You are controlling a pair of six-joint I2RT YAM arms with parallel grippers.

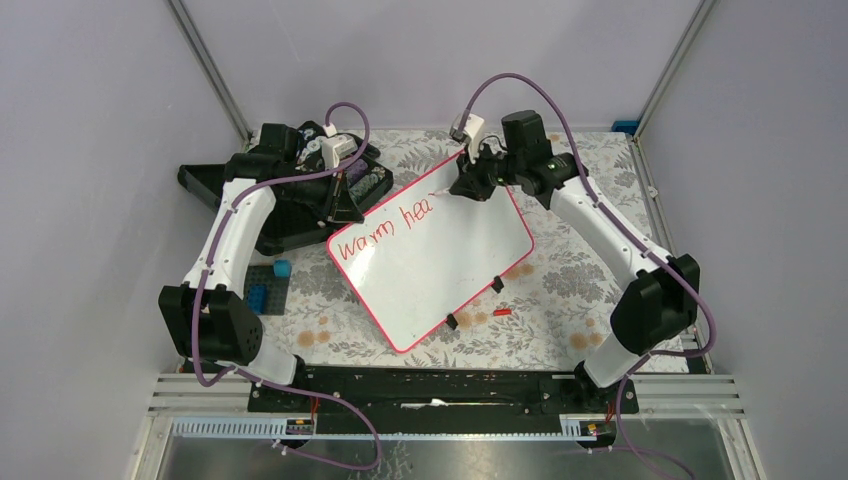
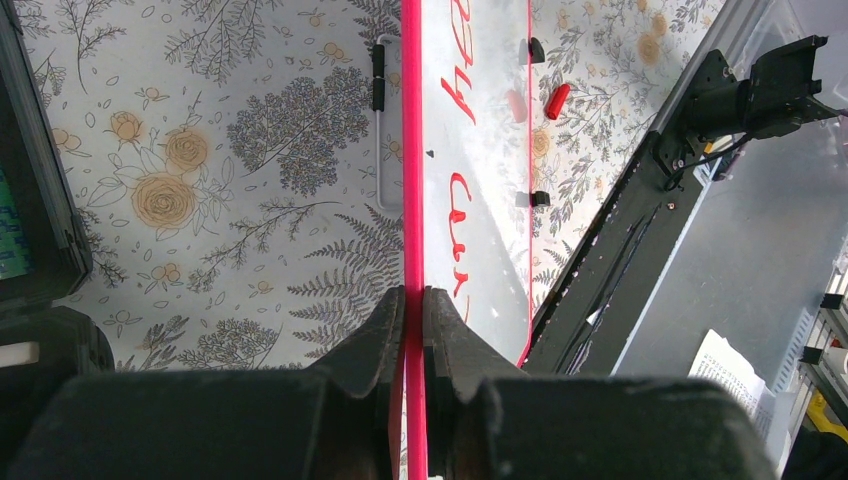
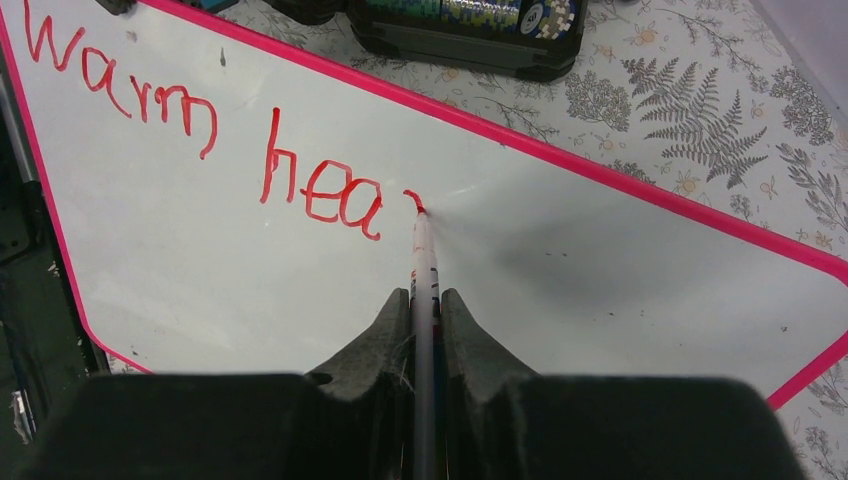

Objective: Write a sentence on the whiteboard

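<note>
Whiteboard (image 1: 440, 270) rim pinched by left claw (image 2: 413, 295) — right claw (image 3: 426, 296) clamping marker (image 3: 424, 250) (barrel mostly hidden).

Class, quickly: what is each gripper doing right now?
Left gripper: closed on the whiteboard edge.
Right gripper: closed on the marker.

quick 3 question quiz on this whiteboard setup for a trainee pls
1. True or false: the left gripper is shut on the whiteboard's pink rim.
2. What does the right gripper hold? A: a marker. B: an eraser. C: a cloth.
3. Fill in: the red sentence reads "Warm ___", plus the start of another letter at the marker's tip.
Key: 1 true; 2 A; 3 hea
</note>
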